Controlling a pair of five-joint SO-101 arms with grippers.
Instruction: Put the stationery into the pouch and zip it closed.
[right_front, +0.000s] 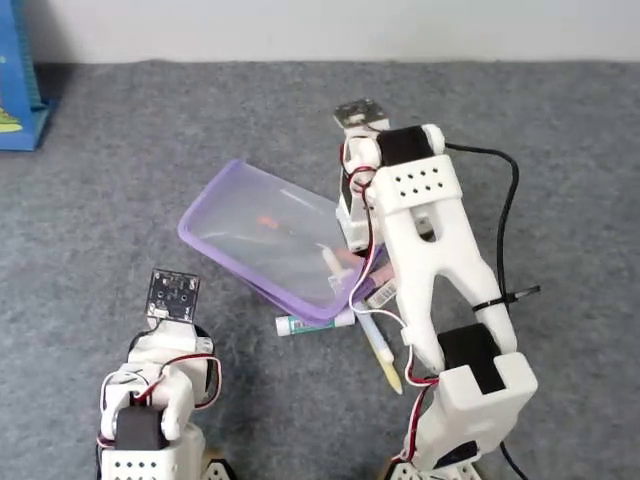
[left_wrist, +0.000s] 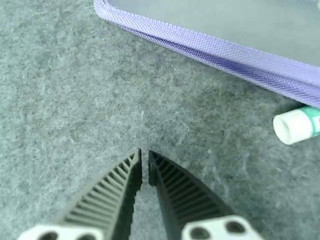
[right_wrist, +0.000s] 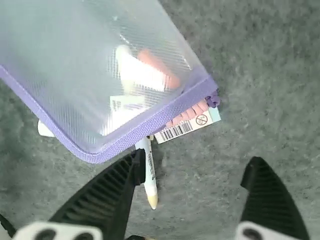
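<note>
A translucent purple pouch (right_front: 265, 235) lies mid-table with a white and orange item (right_wrist: 145, 70) inside it. At its near-right corner, a barcode packet (right_wrist: 187, 125) and a pale pen (right_wrist: 149, 185) stick out from under the purple edge, beside the zipper pull (right_wrist: 214, 98). My right gripper (right_wrist: 195, 170) hangs open just above that corner, holding nothing; the right arm (right_front: 430, 230) reaches over the pouch's right side. A white-and-green tube (left_wrist: 297, 125) lies against the pouch's near edge (left_wrist: 210, 45). My left gripper (left_wrist: 144, 155) is shut and empty over bare carpet, short of that edge.
Grey carpet (right_front: 120, 180) covers the table. A blue box (right_front: 18, 80) stands at the far left corner. The left arm (right_front: 160, 400) sits at the near left. The pen (right_front: 380, 350) and tube (right_front: 310, 323) lie between the two arms.
</note>
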